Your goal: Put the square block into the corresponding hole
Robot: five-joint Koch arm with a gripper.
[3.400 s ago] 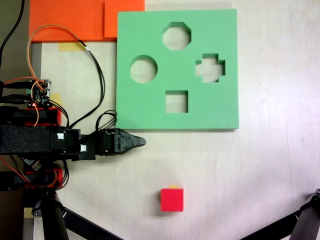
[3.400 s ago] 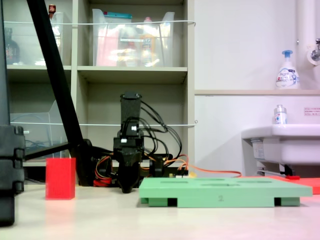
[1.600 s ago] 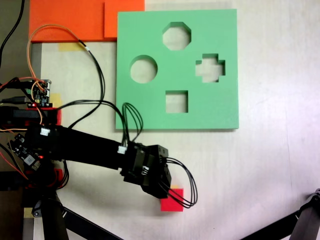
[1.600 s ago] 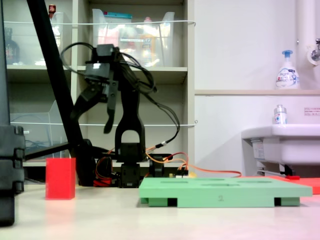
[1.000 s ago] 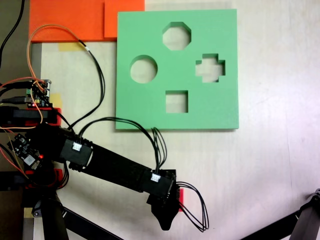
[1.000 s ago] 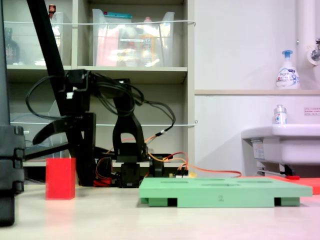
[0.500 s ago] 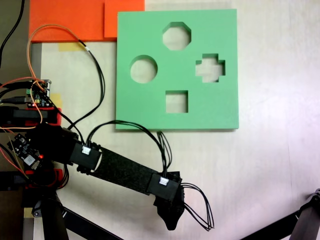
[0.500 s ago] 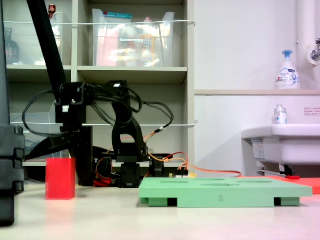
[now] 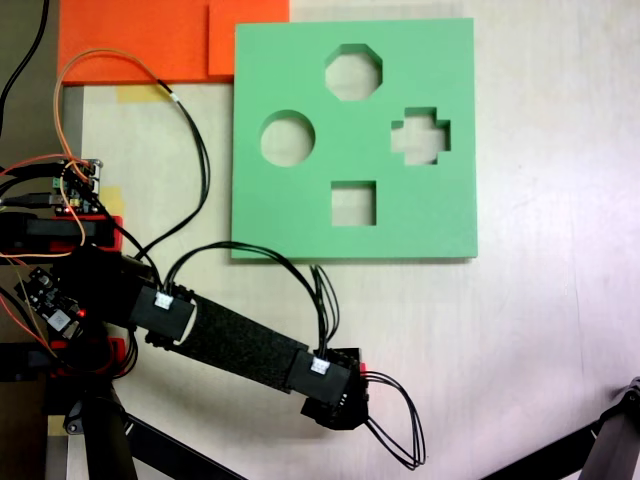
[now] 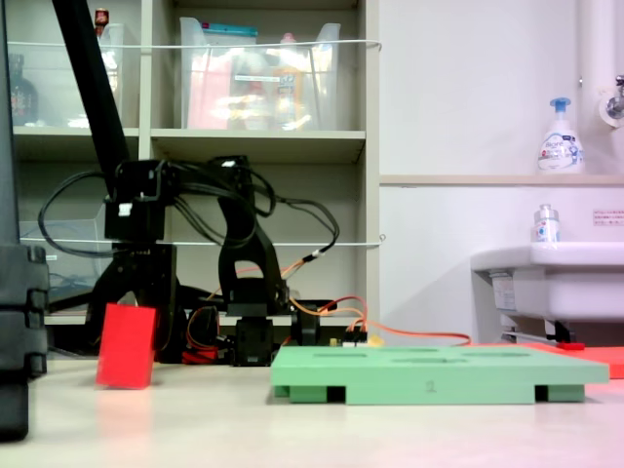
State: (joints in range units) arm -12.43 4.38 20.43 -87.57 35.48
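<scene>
In the second exterior view the square block (image 10: 125, 347), a red cube, leans tilted on the table at the left. My gripper (image 10: 130, 322) comes down over it with a finger on each side, shut on it. In the first exterior view the gripper head (image 9: 337, 400) covers the block, leaving only a red sliver (image 9: 361, 368) at its upper right edge. The green foam board (image 9: 300, 60) lies above the gripper in this view, and its square hole (image 9: 353, 203) stands empty near the board's lower edge. The second exterior view shows the board (image 10: 439, 375) edge-on, to the right of the block.
The board also has round (image 9: 288, 139), octagonal (image 9: 353, 72) and cross (image 9: 420, 136) cutouts. Orange foam sheets (image 9: 140, 40) lie at the top left. A circuit board with cables (image 9: 80, 185) sits by the arm's base. Black stand legs (image 9: 615, 435) cross the lower corners. A sink (image 10: 556, 278) is at the second exterior view's right.
The arm swung from beside the board to over the block and came down on it. In the last half second the wide-spread fingers closed in and the block tipped from upright to tilted.
</scene>
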